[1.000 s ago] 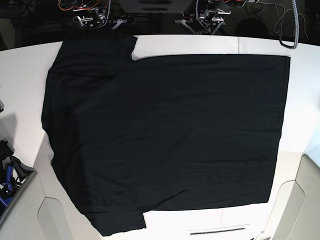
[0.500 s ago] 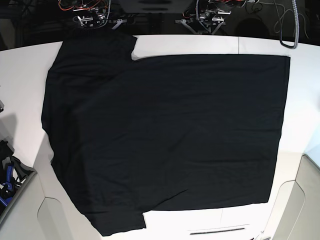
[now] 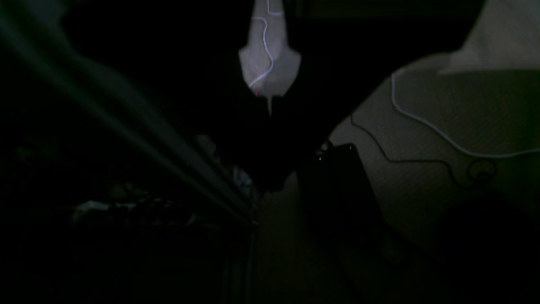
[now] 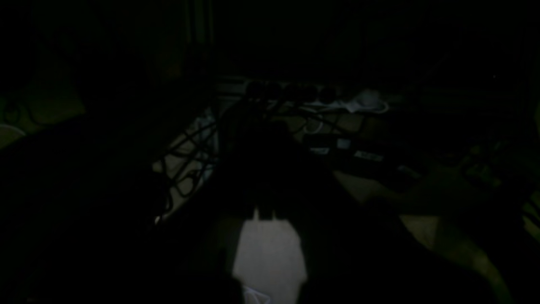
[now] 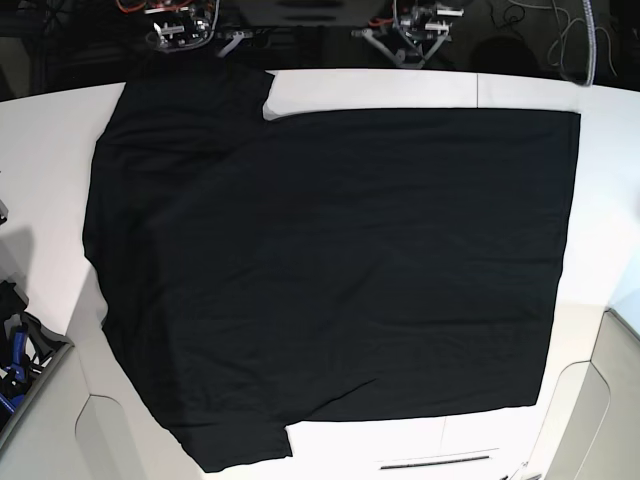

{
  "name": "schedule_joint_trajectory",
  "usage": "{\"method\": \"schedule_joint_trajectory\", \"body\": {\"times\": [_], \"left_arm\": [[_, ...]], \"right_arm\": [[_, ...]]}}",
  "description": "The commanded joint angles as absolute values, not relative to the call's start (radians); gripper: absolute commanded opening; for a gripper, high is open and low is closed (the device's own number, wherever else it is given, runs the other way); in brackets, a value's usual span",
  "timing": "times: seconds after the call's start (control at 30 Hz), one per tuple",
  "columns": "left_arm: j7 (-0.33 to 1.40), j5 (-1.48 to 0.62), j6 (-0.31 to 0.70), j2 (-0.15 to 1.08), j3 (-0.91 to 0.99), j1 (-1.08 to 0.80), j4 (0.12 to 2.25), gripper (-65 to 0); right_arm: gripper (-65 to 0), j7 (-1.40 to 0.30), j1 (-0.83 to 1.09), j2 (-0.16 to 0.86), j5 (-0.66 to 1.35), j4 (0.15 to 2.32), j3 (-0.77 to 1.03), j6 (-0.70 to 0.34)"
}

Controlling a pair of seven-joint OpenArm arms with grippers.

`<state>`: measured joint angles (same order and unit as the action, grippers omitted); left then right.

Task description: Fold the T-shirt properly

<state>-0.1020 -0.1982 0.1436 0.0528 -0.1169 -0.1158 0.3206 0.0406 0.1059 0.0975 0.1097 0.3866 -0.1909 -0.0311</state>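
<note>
White tabletop (image 5: 370, 90), brightly lit, dark area beyond.

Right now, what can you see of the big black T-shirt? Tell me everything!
The black T-shirt looks like soft, plain cloth, with no picture on the side facing up. It lies spread flat and unfolded on the white table, with a few shallow wrinkles. Its straight hem is toward the right of the base view. The neck end is at the left, with one short sleeve at the top and one at the bottom. No gripper is touching it.

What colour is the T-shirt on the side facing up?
The T-shirt is plain black, with no print on that side; it shows best in the base view.
</note>
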Motion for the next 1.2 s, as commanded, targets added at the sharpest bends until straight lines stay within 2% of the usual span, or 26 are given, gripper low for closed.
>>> {"method": "schedule_joint_trajectory", "body": {"times": [0.0, 0.37, 0.57, 0.73, 0.9, 0.97, 1.17], "left_arm": [[-0.108, -0.192, 0.147, 0.070, -0.118, -0.139, 0.347, -65.0], [-0.107, -0.194, 0.147, 0.220, -0.118, -0.436, 0.682, -65.0], [-0.014, -0.286, 0.147, 0.352, -0.118, -0.663, 0.971, -65.0], [-0.010, -0.316, 0.147, 0.471, -0.103, -0.868, 1.266, -65.0], [-0.009, -0.315, 0.148, 0.536, -0.004, -1.046, 1.528, -65.0], [0.011, -0.315, 0.184, 0.555, 0.053, -1.092, 1.623, -65.0], [0.143, -0.408, 0.411, 0.567, 0.257, -1.162, 1.878, -65.0]], "right_arm": [[-65.0, 0.049, 0.127, 0.110, 0.112, 0.414, -0.189, -0.029], [-65.0, 0.041, 0.437, 0.258, 0.122, 0.804, -0.189, -0.029], [-65.0, -0.046, 0.703, 0.395, 0.271, 1.101, -0.185, -0.029], [-65.0, -0.051, 0.913, 0.480, 0.311, 1.355, -0.099, -0.029], [-65.0, -0.062, 1.100, 0.516, 0.401, 1.629, 0.031, -0.031], [-65.0, -0.081, 1.152, 0.515, 0.454, 1.745, 0.096, -0.040], [-65.0, -0.244, 1.196, 0.494, 0.687, 2.037, 0.348, -0.218]]}}
